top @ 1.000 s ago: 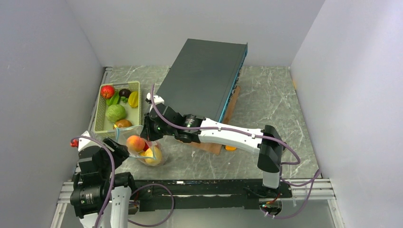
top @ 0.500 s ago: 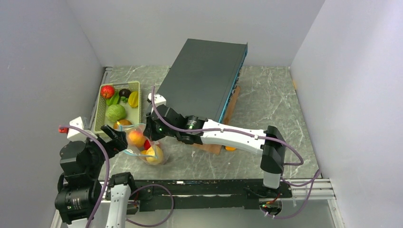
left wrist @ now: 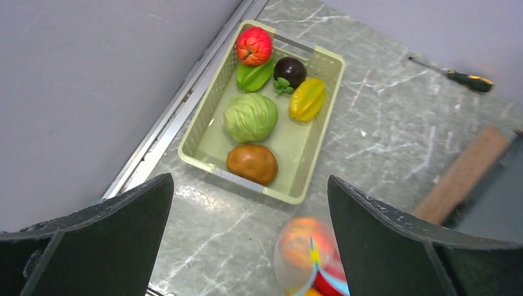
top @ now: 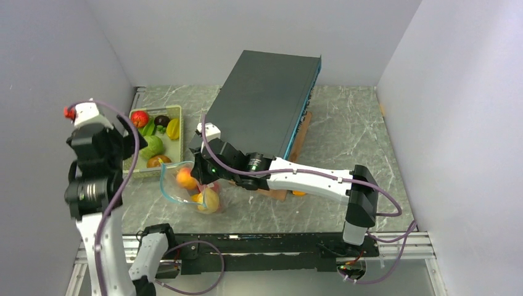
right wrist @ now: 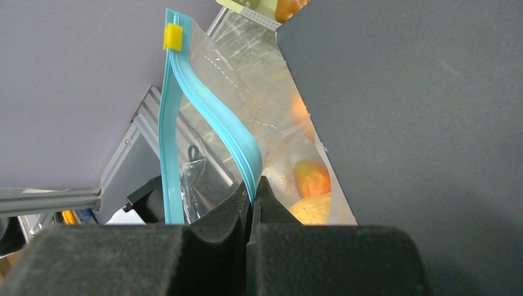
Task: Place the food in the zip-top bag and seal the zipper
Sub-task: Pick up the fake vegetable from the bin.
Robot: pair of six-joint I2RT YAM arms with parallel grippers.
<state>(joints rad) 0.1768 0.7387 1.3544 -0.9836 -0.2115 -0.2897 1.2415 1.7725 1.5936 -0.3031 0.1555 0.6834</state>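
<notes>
The clear zip-top bag stands on the table in front of the basket, its mouth open, holding a peach, a yellow piece and a red piece. My right gripper is shut on the teal zipper strip, which carries a yellow slider. My left gripper is open and empty, raised high over the basket's near end. The left wrist view shows the bag blurred below. In the basket lie a red apple, a dark purple piece, a yellow piece, a green cabbage and a brown piece.
The pale yellow-green basket sits at the left wall. A big dark slab leans on a wooden block in the middle. A screwdriver lies beyond the basket. An orange piece shows under the right arm.
My left arm has let go of the bag, swung up and back from the near edge, and now hovers open over the basket. The bag has shifted slightly right with the right gripper.
</notes>
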